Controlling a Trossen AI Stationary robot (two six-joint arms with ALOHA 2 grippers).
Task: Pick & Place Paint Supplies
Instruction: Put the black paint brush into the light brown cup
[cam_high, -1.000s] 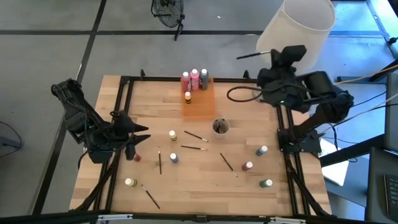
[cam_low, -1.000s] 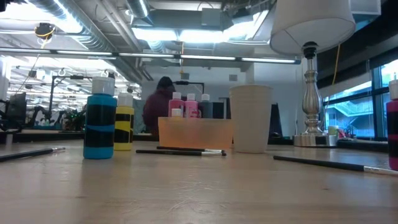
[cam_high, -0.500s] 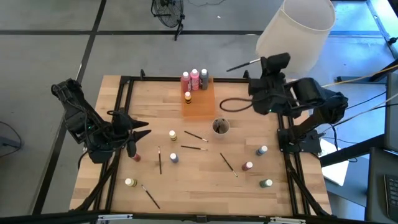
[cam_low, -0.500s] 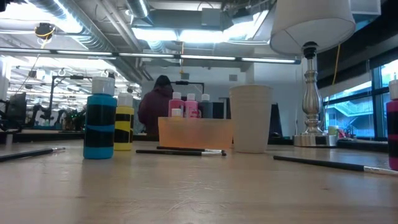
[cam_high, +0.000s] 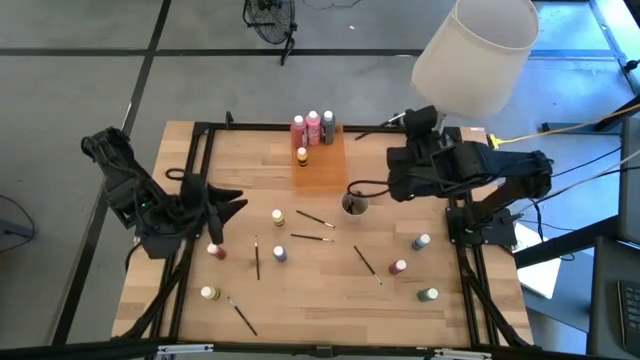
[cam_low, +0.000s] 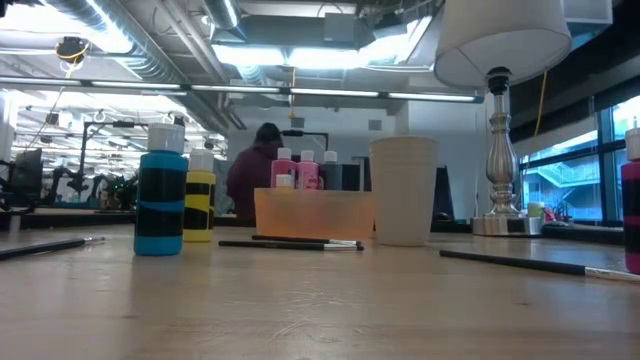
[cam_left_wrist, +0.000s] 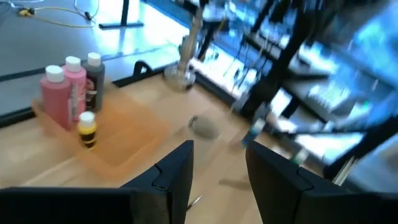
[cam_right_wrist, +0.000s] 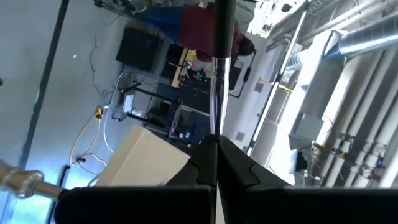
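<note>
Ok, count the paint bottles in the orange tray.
4. A left pink paint bottle, a middle pink paint bottle and a grey paint bottle line one edge of the flat translucent orange tray; a small yellow paint bottle stands beside them. None seems hidden.

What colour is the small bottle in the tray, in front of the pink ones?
Yellow bottle with a white cap; left wrist view.

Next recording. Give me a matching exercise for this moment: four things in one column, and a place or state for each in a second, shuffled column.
Things:
1. right gripper
2. left gripper
3. small yellow paint bottle
4. small round grey cup

Places or states:
A. stands on the flat translucent orange tray
B. shut on a thin dark-handled paintbrush
C. on the bare wooden table, mid-table
D. open, holding nothing

Pairs: 1-B, 2-D, 3-A, 4-C
</note>
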